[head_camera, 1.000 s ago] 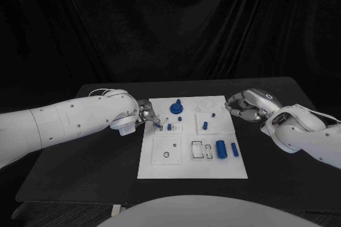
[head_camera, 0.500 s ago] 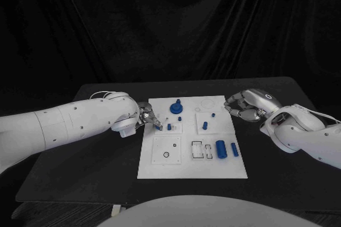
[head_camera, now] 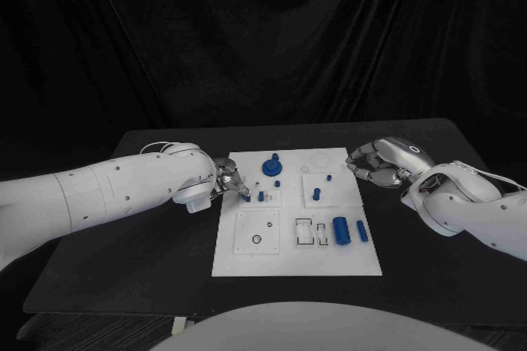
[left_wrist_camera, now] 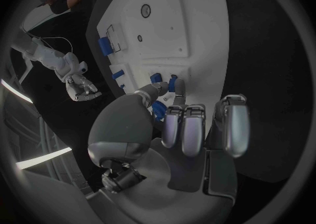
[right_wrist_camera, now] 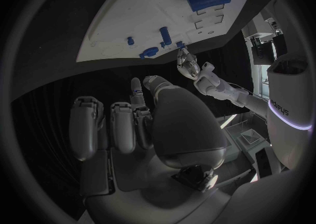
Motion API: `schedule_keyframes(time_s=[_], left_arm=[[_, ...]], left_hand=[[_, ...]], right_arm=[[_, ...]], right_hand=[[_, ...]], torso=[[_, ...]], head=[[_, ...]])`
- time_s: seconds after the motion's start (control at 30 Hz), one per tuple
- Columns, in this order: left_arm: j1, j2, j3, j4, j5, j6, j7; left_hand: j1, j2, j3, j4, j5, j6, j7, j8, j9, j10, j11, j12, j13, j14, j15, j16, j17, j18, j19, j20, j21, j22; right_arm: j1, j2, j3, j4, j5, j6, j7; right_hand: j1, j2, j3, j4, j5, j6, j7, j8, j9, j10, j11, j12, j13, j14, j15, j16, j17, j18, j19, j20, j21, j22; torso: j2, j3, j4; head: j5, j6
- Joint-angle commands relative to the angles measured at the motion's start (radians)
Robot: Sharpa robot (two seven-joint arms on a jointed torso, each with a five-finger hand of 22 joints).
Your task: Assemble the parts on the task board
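The white task board (head_camera: 247, 260) lies mid-table. Blue parts stand on it: a round gear-like piece (head_camera: 273, 167), short pegs (head_camera: 315, 192), a thick cylinder (head_camera: 343, 231) and a thin bar (head_camera: 362, 230). My left hand (head_camera: 228, 180) is at the board's left edge, thumb and one finger reaching onto it. In the left wrist view they pinch a small blue part (left_wrist_camera: 173, 84) just above the board (left_wrist_camera: 197, 18), beside another small blue piece (left_wrist_camera: 156, 78). My right hand (head_camera: 375, 164) hovers off the board's far right corner, its fingers (right_wrist_camera: 118, 124) curled in on nothing.
Black table (head_camera: 132, 252) surrounds the board, with bare room on both sides and in front. A black curtain hangs behind. White recesses and a small ring hole (head_camera: 257, 239) mark the board's near half.
My left hand has hardly moved. The right hand and the parts on the board have not moved.
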Motion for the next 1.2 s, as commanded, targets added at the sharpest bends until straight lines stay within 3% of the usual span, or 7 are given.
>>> schedule_keyframes(time_s=[0.03,0.8,0.87,0.9,0.97,1.03,1.2], left_arm=[[-0.003,0.003,0.001,0.002,0.002,0.003,0.022],[-0.009,0.012,0.001,-0.022,0.002,0.026,0.011],[-0.010,0.012,0.001,-0.024,0.002,0.030,0.009],[-0.010,0.013,0.001,-0.025,0.002,0.031,0.008],[-0.011,0.013,0.001,-0.026,0.002,0.035,0.006],[-0.012,0.014,0.001,-0.028,0.002,0.039,0.004],[-0.013,0.018,0.001,-0.033,0.002,0.052,-0.001]], left_hand=[[0.001,0.006,0.004,0.004,0.004,0.002,-0.005,0.005,0.001,0.084,-0.009,-0.005,0.241,0.099,-0.005,0.002,0.250,0.010,0.001,-0.005,-0.006,0.200],[0.006,0.006,0.001,0.004,-0.007,-0.003,-0.004,0.003,0.002,0.084,-0.007,-0.005,0.240,0.098,-0.004,0.001,0.249,0.010,0.000,-0.005,-0.008,0.200],[0.009,0.007,-0.006,0.006,-0.044,-0.007,-0.003,0.001,0.002,0.083,-0.006,-0.006,0.239,0.098,-0.003,0.000,0.247,0.010,-0.001,-0.004,-0.011,0.199],[0.008,0.006,-0.020,0.011,-0.120,-0.010,-0.005,-0.002,0.002,0.083,-0.004,-0.006,0.239,0.097,-0.005,0.000,0.247,0.010,-0.001,-0.002,-0.012,0.199],[0.009,0.005,-0.034,0.017,-0.155,-0.013,-0.002,-0.005,0.000,0.082,-0.005,-0.007,0.239,0.097,-0.002,0.000,0.246,0.011,-0.002,-0.003,-0.014,0.199],[0.003,0.005,-0.060,0.033,-0.216,-0.014,0.000,-0.010,-0.004,0.082,-0.003,-0.007,0.239,0.097,-0.001,0.000,0.245,0.010,-0.002,-0.001,-0.015,0.199],[-0.004,0.004,-0.105,0.057,-0.279,-0.014,0.004,-0.017,-0.010,0.081,0.000,-0.007,0.238,0.096,0.002,-0.001,0.244,0.011,-0.002,0.001,-0.018,0.198]], right_arm=[[-0.003,0.000,0.001,0.000,0.001,-0.010,-0.005],[-0.005,0.001,0.001,0.001,0.001,-0.010,-0.005],[-0.005,0.000,0.001,0.001,0.001,-0.010,-0.005],[-0.005,0.000,0.001,0.001,0.001,-0.010,-0.005],[-0.006,0.000,0.001,0.001,0.001,-0.011,-0.005],[-0.006,0.000,0.001,0.001,0.001,-0.011,-0.005],[-0.007,-0.001,0.001,0.002,0.001,-0.011,-0.004]], right_hand=[[0.007,0.000,0.005,-0.002,0.004,0.007,0.002,-0.005,0.001,0.106,0.005,0.004,0.263,0.074,0.007,-0.004,0.092,0.015,0.039,0.009,-0.003,0.211],[0.008,0.000,0.006,-0.003,0.005,0.008,0.002,-0.005,0.001,0.106,0.005,0.004,0.263,0.074,0.007,-0.004,0.092,0.016,0.039,0.009,-0.003,0.211],[0.008,0.000,0.006,-0.003,0.005,0.008,0.002,-0.005,0.001,0.106,0.005,0.004,0.263,0.074,0.007,-0.004,0.092,0.016,0.039,0.009,-0.003,0.211],[0.008,0.000,0.006,-0.003,0.005,0.008,0.002,-0.005,0.001,0.106,0.005,0.004,0.263,0.074,0.007,-0.004,0.092,0.016,0.039,0.009,-0.003,0.211],[0.008,0.000,0.006,-0.003,0.005,0.008,0.002,-0.005,0.001,0.106,0.005,0.004,0.263,0.074,0.007,-0.004,0.092,0.016,0.039,0.009,-0.003,0.211],[0.008,0.000,0.006,-0.003,0.005,0.008,0.002,-0.004,0.002,0.106,0.005,0.004,0.263,0.074,0.007,-0.003,0.092,0.015,0.040,0.009,-0.003,0.212],[0.008,0.000,0.006,-0.003,0.005,0.008,0.002,-0.004,0.002,0.106,0.005,0.004,0.263,0.074,0.007,-0.003,0.092,0.015,0.040,0.009,-0.003,0.212]], torso=[[0.000,0.0002,-0.0002],[0.000,-0.0002,0.0002],[0.000,-0.0003,0.0000],[0.001,-0.0004,-0.0001],[0.001,-0.0002,0.0001],[0.000,-0.0002,-0.0001],[0.000,0.0001,0.0002]], head=[[0.001,0.000],[0.003,0.000],[0.003,0.000],[0.003,0.000],[0.003,0.000],[0.003,0.000],[0.001,0.000]])
